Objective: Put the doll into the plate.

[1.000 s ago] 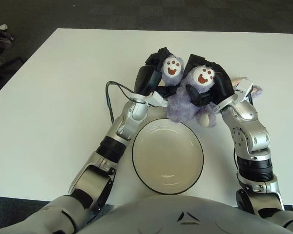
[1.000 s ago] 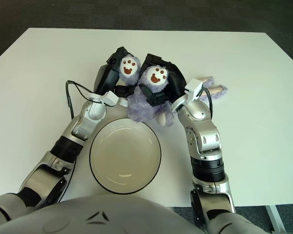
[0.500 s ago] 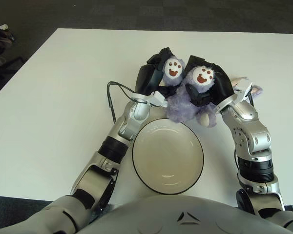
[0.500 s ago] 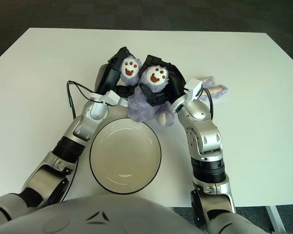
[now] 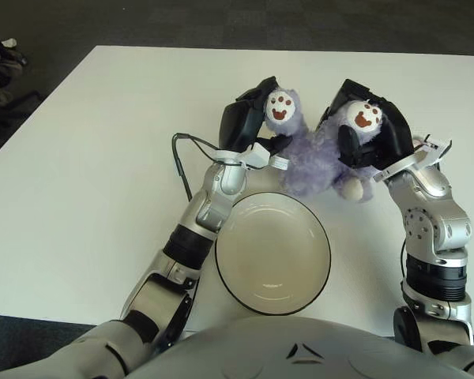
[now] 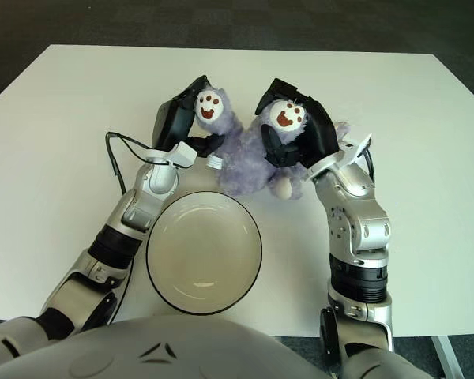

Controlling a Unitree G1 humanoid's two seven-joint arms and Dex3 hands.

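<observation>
One plate [image 5: 272, 253], cream with a dark rim, empty, nearest the robot's body on the white bench [image 5: 87, 174]. One doll [image 5: 316, 154], purple plush, just beyond the plate's far rim and outside it, its two white paws with brown pads raised; whether its body touches the bench cannot be told. Two hands, both on the doll: the left hand [image 5: 249, 122] closed around the left paw, the right hand [image 5: 371, 134] closed around the right paw. One black cable [image 5: 180, 158] loops beside the left forearm.

Bench surface white and matte; dark carpeted floor [image 5: 245, 20] beyond its far edge; some dark item at the far left corner, too cut off to name.

Against the frames a second earlier: the two paws, then side by side, are now spread well apart, the right hand having swung outward to the right. Plate unmoved.
</observation>
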